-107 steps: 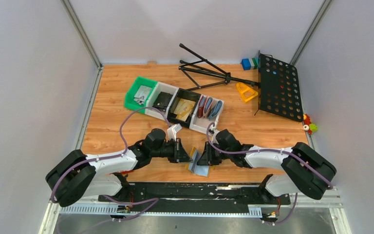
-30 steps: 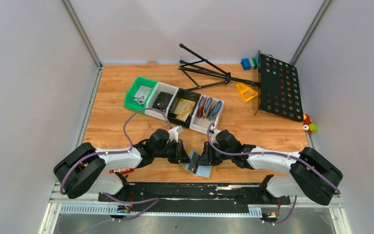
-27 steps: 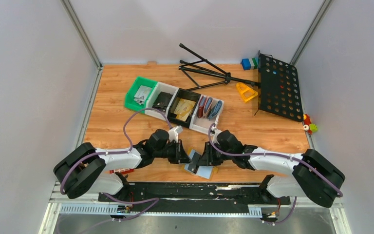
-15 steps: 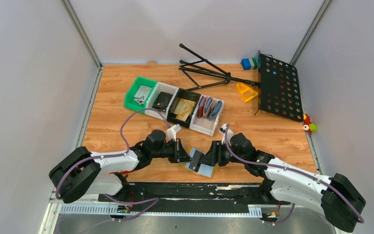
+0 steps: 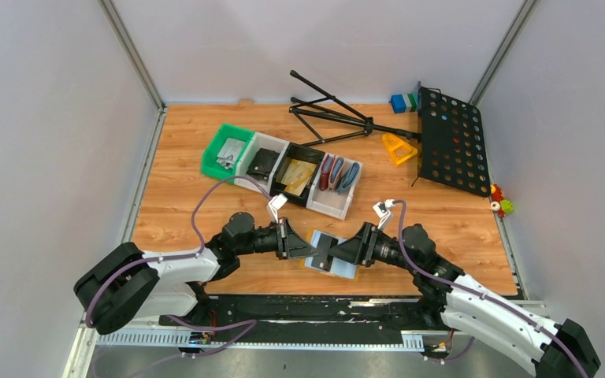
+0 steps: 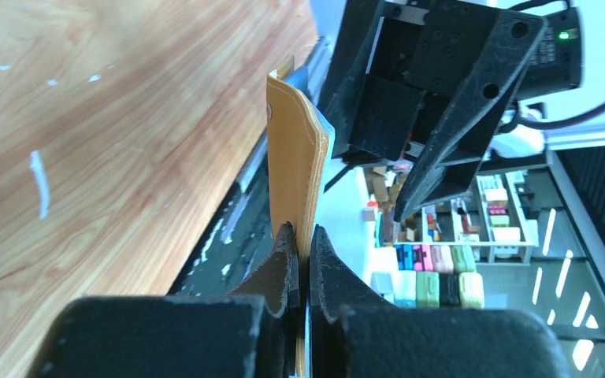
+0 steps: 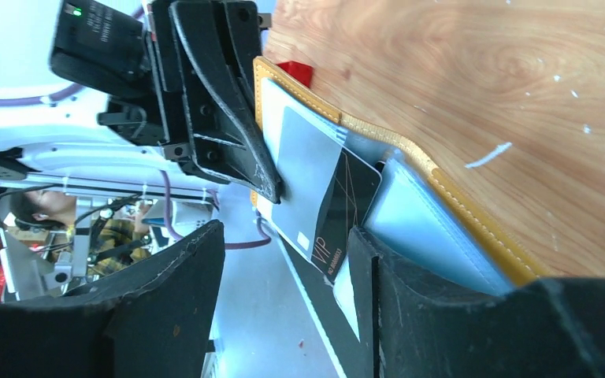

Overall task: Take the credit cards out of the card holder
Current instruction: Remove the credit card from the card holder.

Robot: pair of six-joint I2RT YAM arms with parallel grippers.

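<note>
The mustard card holder [image 5: 340,268] hangs open between both grippers above the table's near edge, its pale blue lining facing up. A black "VIP" card [image 7: 348,206] sticks out of its pocket. No gold-tan card shows in the holder. My left gripper [image 5: 307,246] is shut on the holder's left flap [image 6: 291,150], seen edge-on in the left wrist view. My right gripper [image 5: 337,253] is partly open. In the right wrist view [image 7: 283,232] the black card's corner lies between its fingers, close to the right finger [image 7: 441,315], not gripped.
A row of bins [image 5: 339,206] stands behind the grippers: green with metal parts, one with a black wallet, one with gold-tan cards [image 5: 299,175], one with red and blue wallets. A black stand [image 5: 339,118], perforated plate [image 5: 450,142] and small toys lie at the back right.
My right arm has risen and turned and its gripper now faces the holder from the right. The holder has opened out between the grippers. My left gripper keeps its hold.
</note>
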